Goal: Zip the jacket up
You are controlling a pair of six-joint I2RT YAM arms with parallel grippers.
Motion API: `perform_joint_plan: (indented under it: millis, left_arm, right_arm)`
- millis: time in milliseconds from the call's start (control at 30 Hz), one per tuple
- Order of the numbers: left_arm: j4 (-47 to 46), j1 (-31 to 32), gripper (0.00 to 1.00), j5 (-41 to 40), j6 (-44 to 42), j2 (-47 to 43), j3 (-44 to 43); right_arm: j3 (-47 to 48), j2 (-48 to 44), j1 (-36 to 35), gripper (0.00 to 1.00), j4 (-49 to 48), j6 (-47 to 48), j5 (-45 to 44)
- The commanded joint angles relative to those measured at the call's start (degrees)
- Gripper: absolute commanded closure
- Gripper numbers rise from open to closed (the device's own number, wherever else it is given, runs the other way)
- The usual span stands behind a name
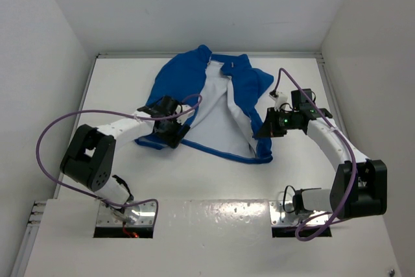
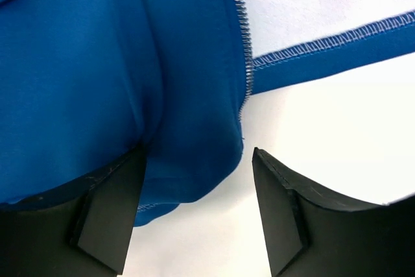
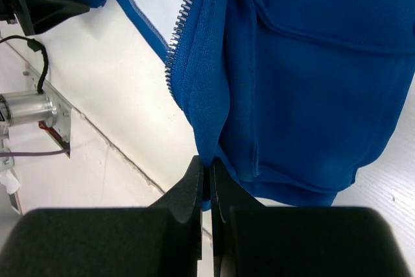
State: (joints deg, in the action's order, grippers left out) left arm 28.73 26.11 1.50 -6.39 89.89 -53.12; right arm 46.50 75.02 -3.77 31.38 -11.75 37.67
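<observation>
The royal blue jacket (image 1: 249, 89) lies open on the white table, white lining up, collar toward the back. My left gripper (image 1: 175, 135) is open at the jacket's lower left corner; in the left wrist view the blue hem fold (image 2: 188, 160) and the zipper teeth (image 2: 245, 63) lie between and just beyond the fingers (image 2: 110, 212). My right gripper (image 1: 262, 129) is shut on the lower edge of the right front panel (image 3: 207, 95), pinching a blue fold beside its zipper teeth (image 3: 181, 17). A flap pocket (image 3: 331, 37) shows on that panel.
The white table (image 1: 214, 180) is walled on three sides. Purple cables (image 1: 48, 134) loop from both arms. Metal base plates (image 1: 130, 215) sit at the near edge. The left gripper also shows in the right wrist view (image 3: 32, 4).
</observation>
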Motion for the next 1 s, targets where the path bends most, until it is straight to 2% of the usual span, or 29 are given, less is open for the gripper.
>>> perform_joint_plan:
  millis: [0, 133, 333, 400, 633, 733, 767, 867, 900, 967]
  left_arm:
    - [0.45, 0.61, 0.28, 1.05, 0.59, -1.3, 0.13]
    - [0.45, 1.14, 0.29, -0.79, 1.21, 0.03, 0.13]
    - [0.45, 1.14, 0.46, -2.55, 1.91, 2.83, -1.54]
    - [0.45, 1.14, 0.48, -3.07, 1.91, 3.54, -1.54]
    - [0.45, 1.14, 0.48, -2.46, 2.44, 4.6, -2.6]
    - [0.45, 1.66, 0.53, -2.46, 2.96, 5.12, -2.6]
    - [0.45, 1.67, 0.56, -1.85, 2.97, 5.82, -2.6]
    - [-0.08, 1.67, 0.72, -1.33, 3.49, 6.35, -3.21]
    - [-0.08, 1.67, 0.84, -1.32, 3.49, 6.35, -3.74]
    - [-0.08, 1.67, 0.96, -1.32, 2.88, 5.74, -4.44]
  right_arm:
    - [2.1, -0.05, 0.08, 1.0, -0.96, 0.85, 0.12]
    - [2.1, -0.23, 0.08, 1.0, -0.62, 0.85, 0.12]
    - [2.02, -0.4, 0.17, 1.0, -0.79, 0.76, -0.23]
    - [1.93, -0.41, 0.17, 1.0, -1.05, 0.76, -0.32]
    - [2.1, -0.23, 0.17, 1.0, -0.88, 0.94, -0.58]
    - [2.02, -0.32, 0.34, 1.0, -0.7, 0.94, -0.49]
    - [2.1, -0.23, 0.26, 1.0, -0.88, 0.94, -0.49]
    - [2.01, -0.23, 0.43, 1.0, -0.96, 0.76, -0.58]
    - [2.19, -0.14, 0.17, 1.0, -1.05, 0.94, -0.58]
    - [2.28, -0.05, 0.26, 1.0, -1.14, 0.94, -0.49]
